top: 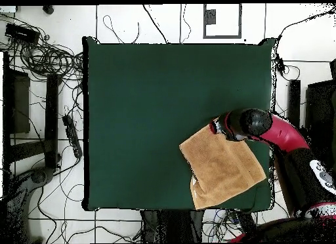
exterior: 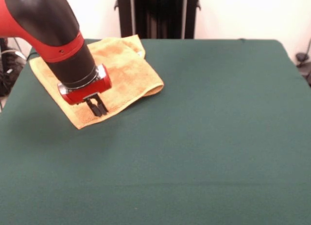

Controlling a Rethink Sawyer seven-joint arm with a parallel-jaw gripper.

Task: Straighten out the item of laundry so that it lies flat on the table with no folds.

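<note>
The item of laundry (exterior: 129, 74) is an orange-tan towel lying at the far left corner of the green table (exterior: 204, 137). It is doubled over: a second layer shows under its right edge, and a small white tag sits at its far corner. My gripper (exterior: 98, 107) points down at the towel's near part, close to the near left corner, with its tips at the cloth. In the overhead view the towel (top: 222, 168) lies at the lower right of the table (top: 157, 103), and the gripper (top: 216, 128) is over its upper corner. The arm hides part of the towel's left side.
The towel lies close to the table's edges at that corner. A black stand (exterior: 158, 13) rises behind the table. Cables (top: 49, 58) and dark frames lie on the floor around the table.
</note>
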